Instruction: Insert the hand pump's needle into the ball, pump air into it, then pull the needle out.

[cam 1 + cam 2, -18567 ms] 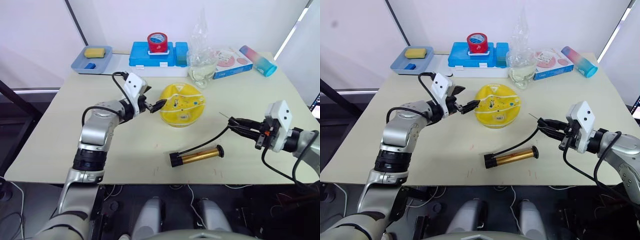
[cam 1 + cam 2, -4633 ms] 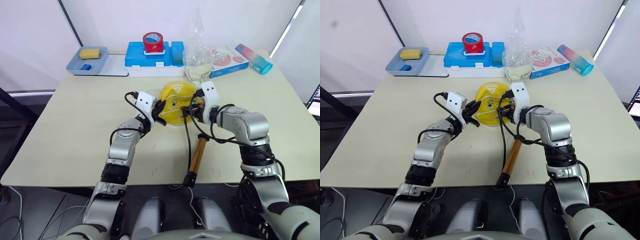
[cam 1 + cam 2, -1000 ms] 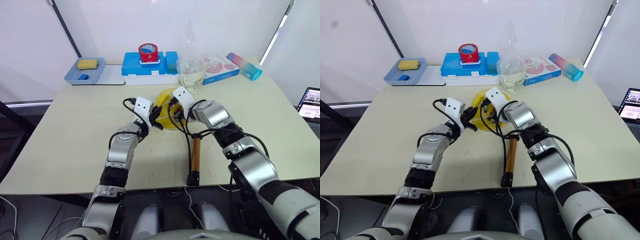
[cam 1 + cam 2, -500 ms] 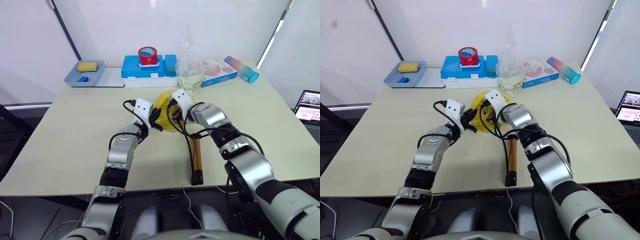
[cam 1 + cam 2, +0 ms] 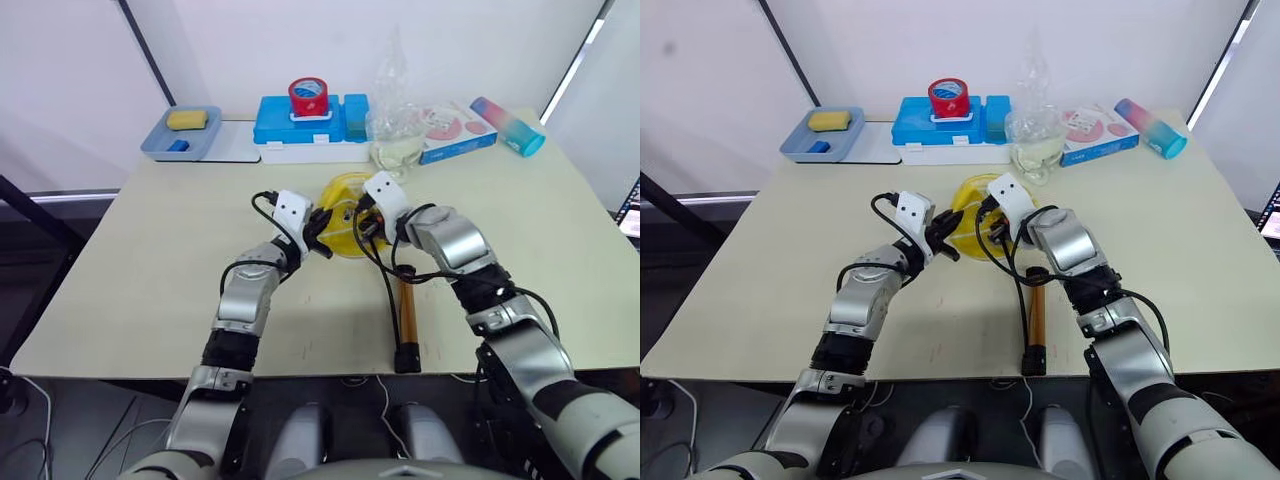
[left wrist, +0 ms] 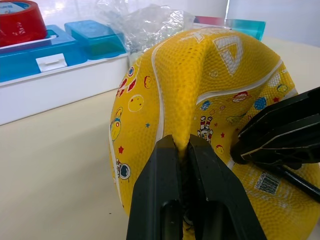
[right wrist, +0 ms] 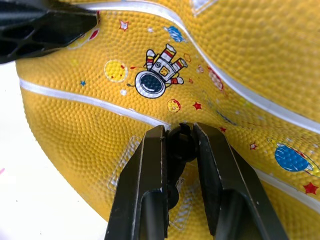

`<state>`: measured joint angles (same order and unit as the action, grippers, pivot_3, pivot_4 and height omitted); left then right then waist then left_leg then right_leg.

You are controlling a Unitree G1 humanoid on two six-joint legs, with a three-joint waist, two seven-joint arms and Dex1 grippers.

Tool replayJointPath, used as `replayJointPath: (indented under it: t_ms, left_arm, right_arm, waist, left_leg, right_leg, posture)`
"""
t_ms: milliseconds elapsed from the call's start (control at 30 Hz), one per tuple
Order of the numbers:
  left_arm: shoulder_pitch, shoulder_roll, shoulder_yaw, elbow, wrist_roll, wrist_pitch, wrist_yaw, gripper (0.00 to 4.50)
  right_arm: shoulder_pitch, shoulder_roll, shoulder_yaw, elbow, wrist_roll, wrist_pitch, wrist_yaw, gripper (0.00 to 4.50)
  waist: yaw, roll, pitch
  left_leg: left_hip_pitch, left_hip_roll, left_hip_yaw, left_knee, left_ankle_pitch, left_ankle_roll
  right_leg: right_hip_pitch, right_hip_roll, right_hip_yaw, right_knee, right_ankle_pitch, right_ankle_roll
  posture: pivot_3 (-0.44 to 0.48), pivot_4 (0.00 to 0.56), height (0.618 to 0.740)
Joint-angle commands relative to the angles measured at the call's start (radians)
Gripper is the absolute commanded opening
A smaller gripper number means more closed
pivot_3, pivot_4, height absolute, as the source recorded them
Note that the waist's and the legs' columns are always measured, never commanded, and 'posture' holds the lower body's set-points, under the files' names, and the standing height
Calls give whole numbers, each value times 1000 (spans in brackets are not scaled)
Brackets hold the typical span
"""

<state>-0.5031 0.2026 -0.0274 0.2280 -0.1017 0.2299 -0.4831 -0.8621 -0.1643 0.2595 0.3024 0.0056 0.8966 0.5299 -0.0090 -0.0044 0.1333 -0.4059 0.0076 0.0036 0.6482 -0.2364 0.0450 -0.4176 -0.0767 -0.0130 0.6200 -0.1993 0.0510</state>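
- Left gripper (image 6: 182,145) clenched on a pinched fold of the ball (image 5: 345,211), at its left side.
- Ball saggy, mid-table, just in front of the blue box (image 5: 300,118).
- Right gripper (image 7: 179,141) clamped on the needle (image 7: 180,143) fitting, pressed against the ball skin.
- Hand pump (image 5: 406,312) flat on the table near the front edge, hose looping up to the ball.

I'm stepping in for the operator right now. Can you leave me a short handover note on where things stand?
Left gripper: shut on a fold of the saggy ball, steadying it.
Right gripper: shut on the needle fitting, pressed against the ball's skin.
Hand pump: lying on the table near the front edge, hose running up to the right gripper.
Done: ball held, needle brought to it.
Left: pump, then pull the needle out.
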Motion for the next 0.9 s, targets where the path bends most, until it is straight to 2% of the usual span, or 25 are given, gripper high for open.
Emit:
replayJointPath:
  t_ms: [33,100,167,200,433,633,900]
  left_arm:
    - [7,4,-22,32,8,19,-8,0]
    - [8,5,-23,30,8,19,-9,0]
    - [10,6,-24,28,7,19,-11,0]
    - [11,7,-24,28,7,18,-13,0]
    - [10,9,-33,31,3,17,-20,0]
    - [13,14,-32,25,1,19,-20,0]
    - [24,29,-33,15,-1,26,-27,0]
  right_arm:
    - [50,-28,16,-103,2,27,8,1922]
    - [64,-42,12,-146,7,29,14,2807]
    - [78,-63,2,-188,15,31,22,3802]
    - [87,-77,-2,-211,20,29,32,4165]
    - [150,-163,-24,-330,62,-41,85,4165]
    - [252,-148,-167,-437,161,-132,66,4165]
    - [454,-290,-283,-585,284,-213,195,4165]
  waist:
    - [1,0,1]
    - [1,1,3]
    - [4,0,6]
    - [7,-1,8]
    - [12,-4,14]
    - [17,-7,18]
    - [21,-8,20]
  left_leg:
    - [-3,-1,-2,0,0,0]
    - [-9,-2,-3,2,0,0]
    - [-10,-3,-3,2,0,0]
    - [-10,-3,-4,2,0,0]
    - [-11,-4,-6,2,0,0]
    - [-11,-4,-7,2,0,0]
    - [-11,-4,-7,1,0,0]
  right_leg:
    - [-1,-1,-2,-2,0,0]
    - [-6,-2,-3,-2,2,-3]
    - [-6,-2,-3,-2,3,-3]
    - [-6,-2,-4,-2,2,-3]
    - [-6,-2,-6,-3,0,2]
    - [-5,-2,-7,-3,-1,2]
    - [-5,-2,-7,-4,-1,4]
  posture:
    - [0,150,739]
    - [0,150,739]
    - [0,150,739]
    - [0,150,739]
    - [0,150,739]
    - [0,150,739]
    - [0,150,739]
